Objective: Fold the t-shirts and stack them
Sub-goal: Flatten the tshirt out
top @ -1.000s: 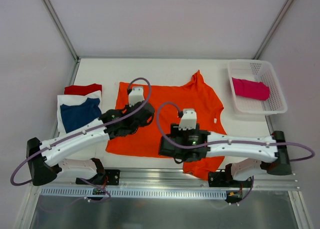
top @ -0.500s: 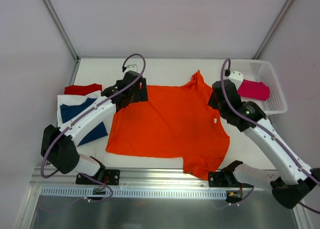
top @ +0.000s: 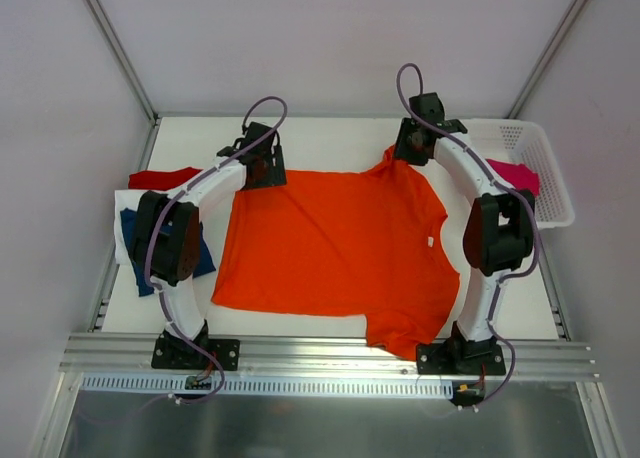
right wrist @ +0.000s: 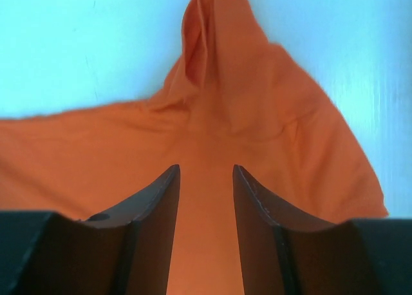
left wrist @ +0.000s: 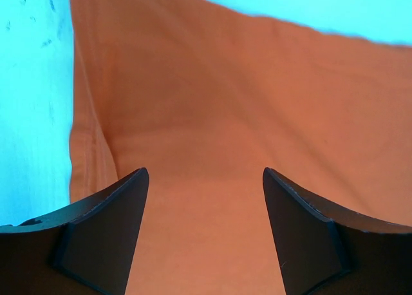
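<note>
text: none readable in any view
small white tag (top: 432,242) on the orange t-shirt (top: 330,248), well in front of the right gripper (top: 404,156): too small to read

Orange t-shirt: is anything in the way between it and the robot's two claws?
No, nothing visible is. The left gripper and the right gripper are both over the far edge of the bright orange cloth t-shirt, jaws open. Each wrist view shows only orange cloth straight ahead.
</note>
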Available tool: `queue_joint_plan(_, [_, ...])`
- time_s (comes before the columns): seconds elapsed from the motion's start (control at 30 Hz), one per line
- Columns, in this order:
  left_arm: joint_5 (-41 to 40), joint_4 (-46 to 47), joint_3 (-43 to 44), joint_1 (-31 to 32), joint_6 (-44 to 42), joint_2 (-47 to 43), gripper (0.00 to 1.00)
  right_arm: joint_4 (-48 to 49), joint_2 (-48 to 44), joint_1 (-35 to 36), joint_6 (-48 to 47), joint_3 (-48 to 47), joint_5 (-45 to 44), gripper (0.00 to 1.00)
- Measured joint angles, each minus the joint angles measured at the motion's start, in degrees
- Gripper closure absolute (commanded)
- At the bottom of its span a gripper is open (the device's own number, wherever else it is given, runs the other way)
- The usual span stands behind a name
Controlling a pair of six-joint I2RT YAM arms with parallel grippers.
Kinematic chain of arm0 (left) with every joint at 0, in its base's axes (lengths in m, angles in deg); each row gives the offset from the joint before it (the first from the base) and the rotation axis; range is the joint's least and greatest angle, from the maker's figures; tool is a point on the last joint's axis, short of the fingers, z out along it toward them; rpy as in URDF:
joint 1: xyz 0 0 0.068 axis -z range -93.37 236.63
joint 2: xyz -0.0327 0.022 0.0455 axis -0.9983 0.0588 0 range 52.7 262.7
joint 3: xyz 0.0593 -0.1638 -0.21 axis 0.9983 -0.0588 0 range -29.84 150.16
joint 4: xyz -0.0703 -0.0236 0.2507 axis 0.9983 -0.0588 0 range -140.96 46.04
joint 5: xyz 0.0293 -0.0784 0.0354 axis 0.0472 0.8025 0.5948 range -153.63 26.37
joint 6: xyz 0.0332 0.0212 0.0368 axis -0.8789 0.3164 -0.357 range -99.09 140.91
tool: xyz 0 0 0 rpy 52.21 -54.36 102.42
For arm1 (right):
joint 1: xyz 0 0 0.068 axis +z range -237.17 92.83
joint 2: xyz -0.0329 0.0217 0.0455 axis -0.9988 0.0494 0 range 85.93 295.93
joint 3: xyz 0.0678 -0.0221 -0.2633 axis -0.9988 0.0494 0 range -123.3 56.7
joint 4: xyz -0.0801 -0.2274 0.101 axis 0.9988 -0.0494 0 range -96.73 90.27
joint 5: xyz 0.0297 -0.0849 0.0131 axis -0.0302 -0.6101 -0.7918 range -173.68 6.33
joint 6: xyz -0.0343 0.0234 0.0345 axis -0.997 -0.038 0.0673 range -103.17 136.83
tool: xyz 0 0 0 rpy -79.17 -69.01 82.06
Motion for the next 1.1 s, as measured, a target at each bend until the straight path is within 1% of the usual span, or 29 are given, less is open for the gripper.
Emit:
queue_joint_plan(0.1, [2.25, 0.39, 0.94, -3.48, 0.11, 2.12, 0.3, 0.04, 3.5, -1.79, -0.48, -3.28, 1.99, 0.57])
queue_joint_plan(0.23, [3.34, -0.02, 0.59, -6.97, 0.2, 2.99, 0.31, -0.42, 4.79, -3.02, -1.25, -3.58, 3.21, 0.57])
queue_joint_plan(0.37, [4.42, 0.0, 0.5, -8.11, 0.2, 4.11, 0.32, -0.2, 4.92, -3.02, -1.51, -3.39, 5.2, 0.57])
queue_joint_plan(0.43, [5.81, 0.02, 0.5, -8.13, 0.17, 5.27, 0.35, 1.25, 4.61, -2.95, -1.51, -1.95, 6.32, 0.57])
queue_joint_plan(0.53, [8.37, -0.09, 0.5, -8.2, 0.17, 7.15, 0.39, 1.86, 4.15, -2.86, -1.7, 0.76, 7.15, 0.65])
queue_joint_plan(0.57, [9.01, -0.13, 0.5, -8.2, 0.17, 7.69, 0.41, 1.86, 4.04, -2.86, -1.84, 1.75, 7.32, 0.74])
queue_joint_plan(0.6, [9.62, -0.2, 0.5, -8.2, 0.17, 8.09, 0.47, 1.81, 4.02, -2.86, -2.19, 2.43, 7.37, 0.79])
queue_joint_plan(0.67, [10.34, -0.33, 0.5, -8.2, 0.22, 8.59, 0.48, 1.88, 4.0, -2.86, -2.38, 3.39, 7.39, 0.9])
queue_joint_plan(0.77, [11.26, -0.33, 0.52, -8.2, 0.22, 8.87, 0.51, 1.97, 3.67, -2.86, -2.8, 4.63, 7.39, 0.97])
queue_joint_plan(0.83, [11.26, -0.31, 0.52, -8.2, 0.22, 8.9, 0.55, 2.05, 3.39, -2.86, -2.84, 5.27, 7.39, 0.99])
queue_joint_plan(0.97, [9.51, -0.35, 0.5, -8.2, 0.22, 8.87, 0.58, 2.69, 2.78, -2.86, -2.84, 6.71, 7.41, 0.99])
queue_joint_plan(1.1, [6.49, -0.59, -0.04, -8.2, 0.22, 8.87, 0.59, 2.89, 2.16, -2.86, -2.84, 7.98, 7.41, 1.0])
